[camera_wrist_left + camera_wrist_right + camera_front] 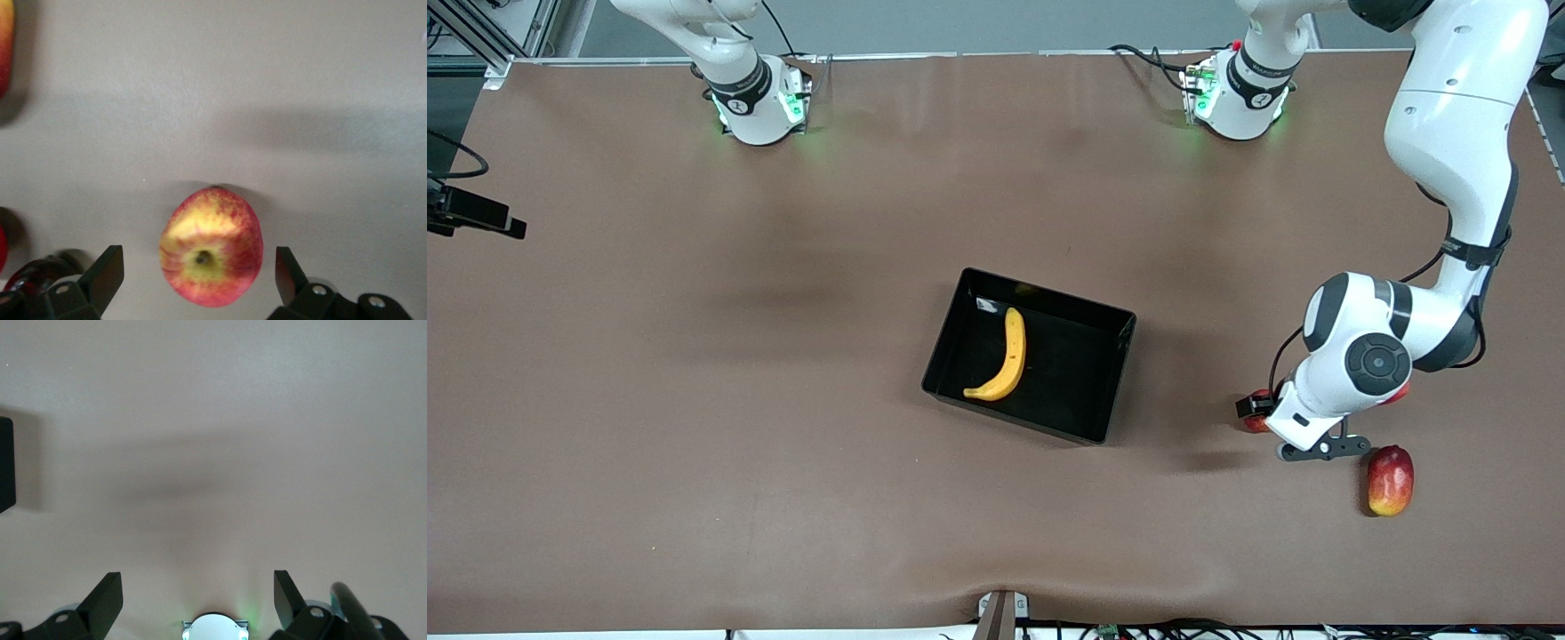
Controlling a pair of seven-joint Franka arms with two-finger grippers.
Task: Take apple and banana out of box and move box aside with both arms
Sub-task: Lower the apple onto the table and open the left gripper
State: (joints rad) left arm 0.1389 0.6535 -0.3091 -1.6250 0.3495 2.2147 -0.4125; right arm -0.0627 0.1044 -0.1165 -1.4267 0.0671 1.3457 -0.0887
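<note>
The black box (1116, 378) sits mid-table with the yellow banana (1007, 356) lying in it. My left gripper (198, 252) is open and low over the red apple with yellow streaks (211, 257), one finger on each side, not touching. In the front view the left wrist hides most of this apple; a red sliver (1259, 421) shows beside a black fingertip (1249, 405). My right gripper (198, 577) is open and empty over bare table near its own base (215, 628); its fingers show at the left edge of the front view.
A longer red-and-yellow fruit (1390, 480) lies nearer the front camera than the left wrist; it also shows in the left wrist view (4, 47). Another red fruit (1401, 392) peeks from under the left arm. A black edge (5, 463) shows in the right wrist view.
</note>
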